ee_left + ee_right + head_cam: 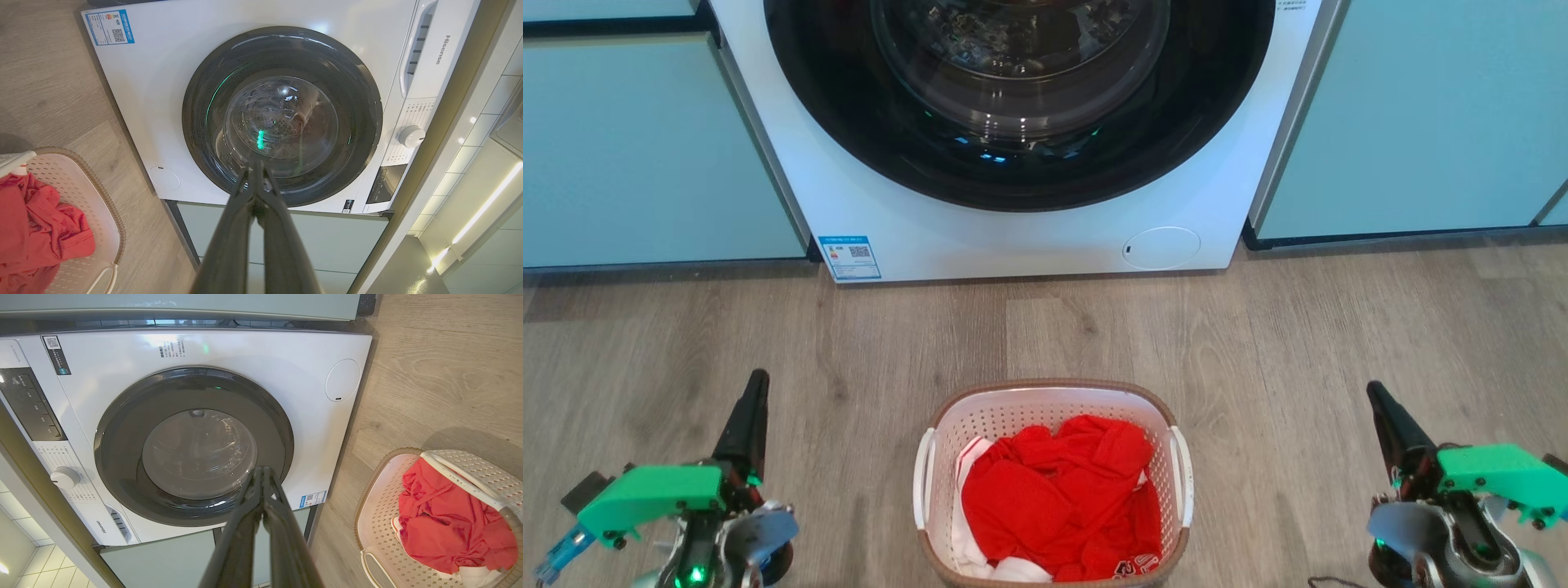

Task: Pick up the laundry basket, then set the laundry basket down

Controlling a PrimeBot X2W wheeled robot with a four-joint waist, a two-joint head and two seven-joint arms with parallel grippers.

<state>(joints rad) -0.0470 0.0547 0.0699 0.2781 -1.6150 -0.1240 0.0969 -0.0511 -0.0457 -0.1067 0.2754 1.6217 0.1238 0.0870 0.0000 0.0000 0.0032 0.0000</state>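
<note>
Head view: the laundry basket [1013, 418] stands upright on the grey wood-grain floor [1258, 343], centred between the two grippers and well apart from both, mouth up. Its two white loop handles face left and right. The picture's edge cuts off its near end, so I cannot tell which way its long axis runs. The walls are white perforated plastic with rounded corners under a brown woven-look rim, and crumpled red cloth [1062, 498] lies inside over some white fabric. Beyond it is a glossy white washing machine [915, 212] with a round dark glass door. The left gripper [756, 384] and right gripper [1374, 390] each have their dark tapered fingers pressed together on nothing.
</note>
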